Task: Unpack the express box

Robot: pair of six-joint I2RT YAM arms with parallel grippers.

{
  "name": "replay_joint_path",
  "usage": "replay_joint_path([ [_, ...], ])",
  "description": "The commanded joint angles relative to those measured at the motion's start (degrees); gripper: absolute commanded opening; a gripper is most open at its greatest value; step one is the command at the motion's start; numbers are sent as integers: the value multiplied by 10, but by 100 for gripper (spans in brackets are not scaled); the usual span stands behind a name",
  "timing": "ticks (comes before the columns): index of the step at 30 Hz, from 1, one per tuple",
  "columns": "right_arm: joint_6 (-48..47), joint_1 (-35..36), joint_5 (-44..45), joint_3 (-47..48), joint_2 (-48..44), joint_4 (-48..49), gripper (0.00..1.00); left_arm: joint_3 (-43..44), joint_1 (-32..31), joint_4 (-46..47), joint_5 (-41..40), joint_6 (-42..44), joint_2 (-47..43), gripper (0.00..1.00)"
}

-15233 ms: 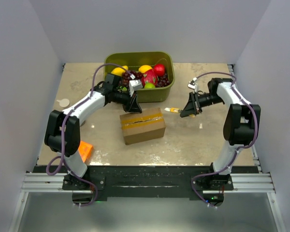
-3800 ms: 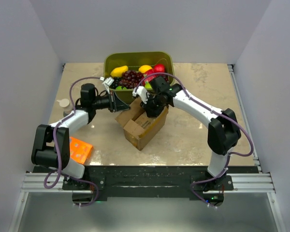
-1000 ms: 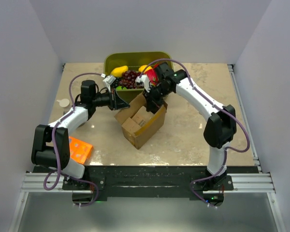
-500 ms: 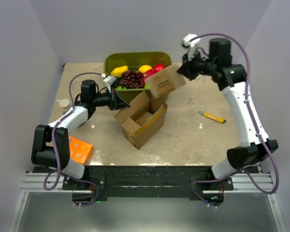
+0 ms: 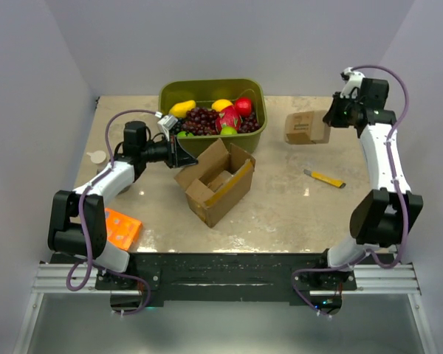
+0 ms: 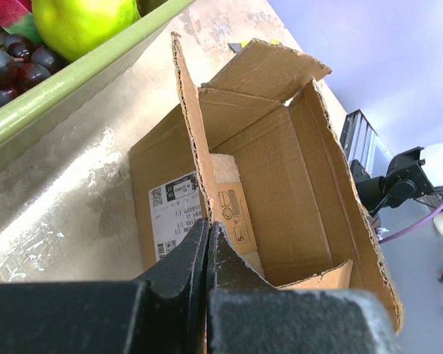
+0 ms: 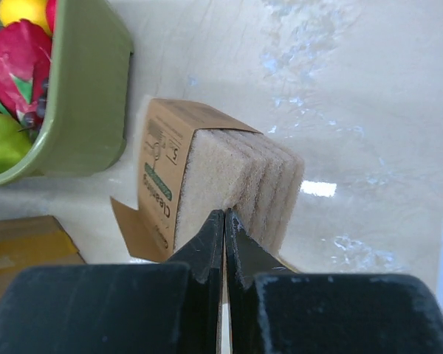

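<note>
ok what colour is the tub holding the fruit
olive green; the tub shows best in the top external view

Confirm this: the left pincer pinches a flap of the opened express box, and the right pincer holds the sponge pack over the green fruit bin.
One detail is wrong. The right pincer holds the sponge pack beside the green fruit bin, over the table, not over the bin; the top external view shows this. The left pincer does pinch a flap of the opened express box.
</note>
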Motion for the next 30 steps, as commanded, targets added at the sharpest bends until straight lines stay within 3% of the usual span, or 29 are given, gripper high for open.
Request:
replay_joint_path([
  [1,21,4,-8,10,56,60,6,23,2,-6,27,20,-3,0],
  [3,21,4,-5,33,77,52,28,24,2,1,46,15,-5,0],
  [5,4,4,13,73,83,40,41,24,1,18,68,2,-9,0],
  [9,-9,43,-17,123,67,36,50,16,-3,59,95,-27,-15,0],
  [11,-51,89,-44,134,42,35,50,8,-5,75,98,-43,-19,0],
  [13,-94,207,-59,130,23,27,48,0,-5,90,100,-61,-21,0],
  [15,-101,303,-79,116,5,30,42,-7,-5,109,102,-79,-24,0],
  [18,-87,386,-95,53,-6,40,35,-14,-5,133,102,-106,-28,0],
  [22,-175,449,-105,-38,-36,25,21,-18,-5,147,101,-130,-38,0],
  [25,-236,482,-88,-111,-70,6,19,-31,-5,161,101,-142,-44,0],
  [30,-257,486,-43,-185,-108,-28,17,-55,-5,210,95,-174,-58,0],
])
